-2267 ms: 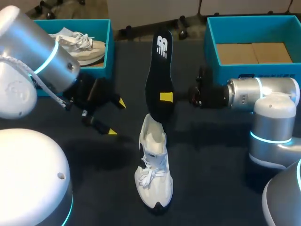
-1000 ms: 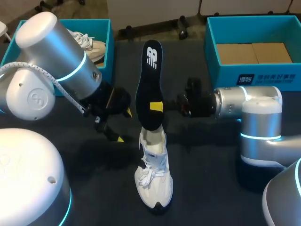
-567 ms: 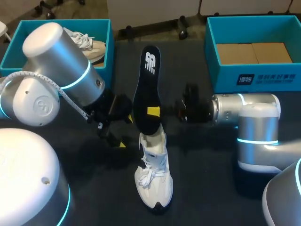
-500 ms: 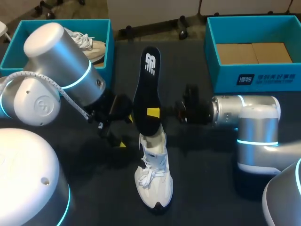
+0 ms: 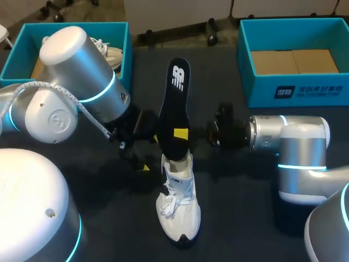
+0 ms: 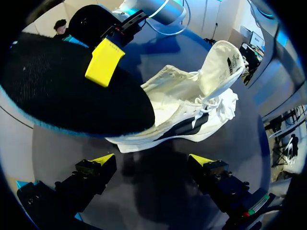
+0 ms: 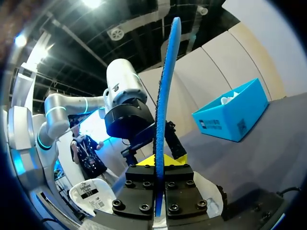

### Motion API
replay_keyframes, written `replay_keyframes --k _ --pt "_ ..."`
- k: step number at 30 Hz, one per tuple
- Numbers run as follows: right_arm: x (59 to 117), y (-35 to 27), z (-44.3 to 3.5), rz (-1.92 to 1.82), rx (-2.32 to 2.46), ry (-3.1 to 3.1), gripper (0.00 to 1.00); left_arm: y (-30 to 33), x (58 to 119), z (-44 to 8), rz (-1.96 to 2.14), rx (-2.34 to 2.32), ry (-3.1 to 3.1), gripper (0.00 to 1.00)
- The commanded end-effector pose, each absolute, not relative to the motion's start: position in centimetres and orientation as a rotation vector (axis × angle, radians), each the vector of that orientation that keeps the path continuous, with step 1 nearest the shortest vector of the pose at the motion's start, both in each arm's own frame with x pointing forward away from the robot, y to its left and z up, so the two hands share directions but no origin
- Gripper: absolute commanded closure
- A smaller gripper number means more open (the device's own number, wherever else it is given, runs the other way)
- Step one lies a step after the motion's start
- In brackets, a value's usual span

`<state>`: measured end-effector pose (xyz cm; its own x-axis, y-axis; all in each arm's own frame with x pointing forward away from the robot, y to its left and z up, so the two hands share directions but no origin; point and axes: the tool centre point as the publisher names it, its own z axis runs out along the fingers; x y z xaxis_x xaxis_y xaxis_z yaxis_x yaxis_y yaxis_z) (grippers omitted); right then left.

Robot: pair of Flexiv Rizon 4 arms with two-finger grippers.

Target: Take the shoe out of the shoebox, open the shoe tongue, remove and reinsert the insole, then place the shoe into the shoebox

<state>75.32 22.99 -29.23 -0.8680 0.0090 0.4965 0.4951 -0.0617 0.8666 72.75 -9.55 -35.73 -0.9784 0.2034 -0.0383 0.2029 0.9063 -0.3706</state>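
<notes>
A white shoe (image 5: 178, 206) lies on the dark table, toe toward the front edge and tongue pulled up. The black insole (image 5: 175, 109) stands steeply over its heel, lower end at the shoe's opening. My right gripper (image 5: 182, 134) is shut on the insole from the right. In the right wrist view the insole (image 7: 165, 91) is edge-on between the closed fingers (image 7: 159, 163). My left gripper (image 5: 148, 154) stands open just left of the heel. In the left wrist view it (image 6: 148, 162) faces the shoe's side (image 6: 192, 108), nothing between its fingers, with the insole (image 6: 62, 93) ahead.
A blue shoebox (image 5: 126, 38) at the back left holds another shoe (image 5: 112, 54). A second blue shoebox (image 5: 244, 60) at the back right has a cardboard bottom. Bare dark tabletop lies either side of the shoe toward the front.
My left arm has come right, bringing its open gripper close to the shoe's heel. The right arm has shifted slightly, and the insole now stands lower with its lower end at the shoe's opening.
</notes>
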Motion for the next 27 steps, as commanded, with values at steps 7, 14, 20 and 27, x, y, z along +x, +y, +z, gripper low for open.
replay_keyframes --k 7,14,20,27 --pt "75.3 22.9 -30.2 -2.002 -0.528 -1.865 1.0 -10.1 72.8 -36.4 0.561 -0.255 -3.087 0.0" --pt "75.2 22.7 -30.6 -2.003 -0.548 -1.866 1.0 -10.1 72.8 -36.7 0.555 -0.212 -3.089 0.0" --pt "75.0 22.4 -31.0 -2.003 -0.571 -1.864 1.0 -10.2 72.7 -36.8 0.565 -0.182 -3.09 0.0" --pt "74.9 22.4 -31.2 -1.998 -0.584 -1.869 1.0 -10.3 72.5 -37.2 0.566 -0.17 -3.09 0.0"
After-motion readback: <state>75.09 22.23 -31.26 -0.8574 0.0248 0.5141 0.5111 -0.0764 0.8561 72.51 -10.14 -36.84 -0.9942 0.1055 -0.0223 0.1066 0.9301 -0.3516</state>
